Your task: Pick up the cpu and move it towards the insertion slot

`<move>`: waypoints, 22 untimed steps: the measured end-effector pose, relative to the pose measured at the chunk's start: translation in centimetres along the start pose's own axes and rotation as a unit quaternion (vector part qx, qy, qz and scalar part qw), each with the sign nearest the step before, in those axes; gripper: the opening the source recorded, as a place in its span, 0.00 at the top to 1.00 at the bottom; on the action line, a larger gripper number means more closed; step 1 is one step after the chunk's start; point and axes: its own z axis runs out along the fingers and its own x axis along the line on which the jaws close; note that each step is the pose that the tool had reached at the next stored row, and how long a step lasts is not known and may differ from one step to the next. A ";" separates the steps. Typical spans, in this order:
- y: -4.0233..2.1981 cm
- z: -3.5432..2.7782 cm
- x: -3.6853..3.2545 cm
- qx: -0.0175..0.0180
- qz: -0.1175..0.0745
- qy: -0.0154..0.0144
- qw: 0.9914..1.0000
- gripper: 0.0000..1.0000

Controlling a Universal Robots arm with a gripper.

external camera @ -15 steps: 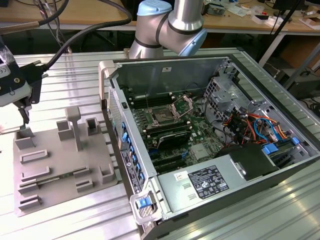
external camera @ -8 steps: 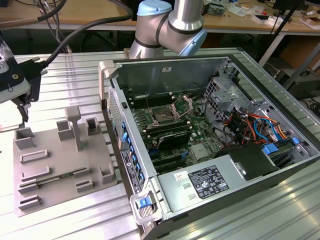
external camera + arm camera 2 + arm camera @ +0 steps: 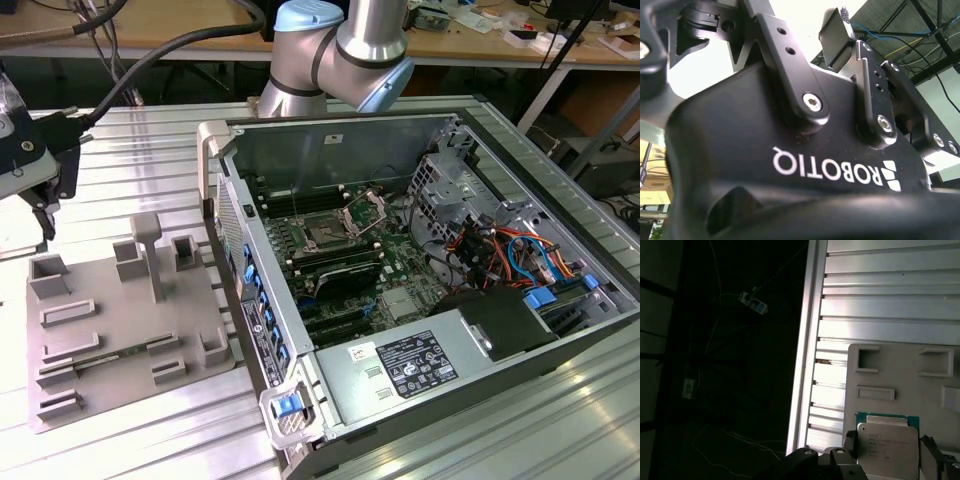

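Currently in the jaws: the cpu point(image 3: 887, 450), silvery top facing the camera in the first wrist view. One dark finger point(image 3: 849, 441) sits at one edge and a second at the opposite edge, so the jaws appear drawn in narrow, pinching it by two sides.
Reason for that hold: an edge grip leaves both flat faces free, which I judge suits a chip that must stay level with its underside untouched.
Place of the cpu: over the grey tray point(image 3: 900, 370), whose shallow recesses lie behind it. It looks raised off the tray rather than seated, though what is underneath it is hidden.
Pose of the gripper point(image 3: 44, 215): at the far edge on the exterior view's left, near the tray's back corner, pointing down toward the table point(image 3: 150, 440).
Pose of the arm point(image 3: 340, 45): its joints rise behind the computer case point(image 3: 420, 380), with the wrist reached well out to the exterior view's left.
Place of the insertion slot point(image 3: 327, 236): on the motherboard point(image 3: 400, 270) inside the case, with its frame point(image 3: 365, 210) flipped up and its dark centre exposed, well apart from the cpu.
Progress: the pick seems made; the distance to the slot is not yet covered.
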 end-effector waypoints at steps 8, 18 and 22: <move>0.03 -0.63 0.00 0.000 0.000 0.000 1.000 0.45; 0.09 -1.80 0.00 0.000 0.000 0.000 1.000 0.45; 0.09 -1.89 -0.01 0.000 0.000 0.000 1.000 0.45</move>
